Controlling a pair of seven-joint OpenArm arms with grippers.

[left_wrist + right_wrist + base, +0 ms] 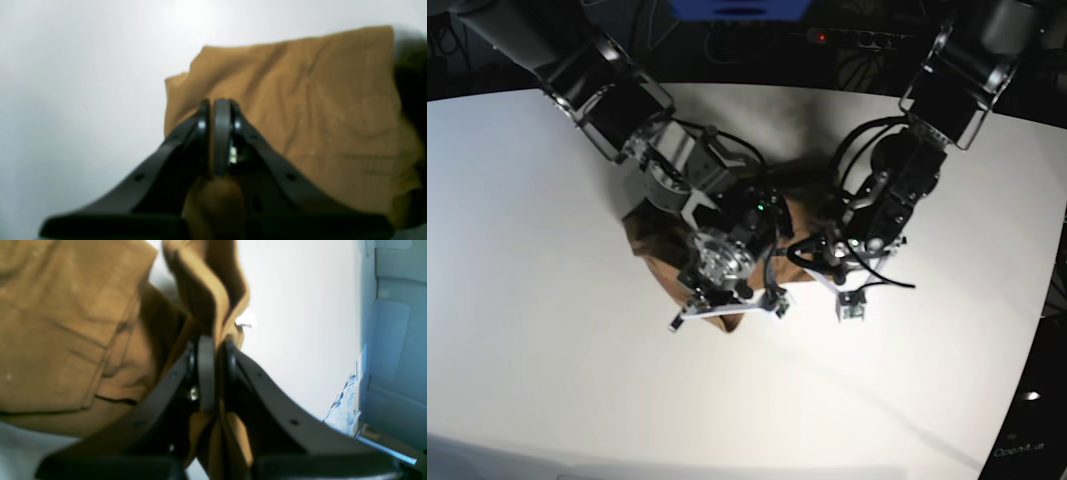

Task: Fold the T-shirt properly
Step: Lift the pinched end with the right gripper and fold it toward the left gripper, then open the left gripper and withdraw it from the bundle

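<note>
- The T-shirt (649,238) lies near the middle of the white table (537,300); in the base view both arms lean over it and hide most of the cloth.
- The left wrist view shows a flat folded panel of the T-shirt that the base view hides; the right wrist view shows bunched folds.
- The left end effector (217,106) is clenched, with tan cloth showing beneath it.
- The right end effector (216,341) is grasping a T-shirt fold.
</note>
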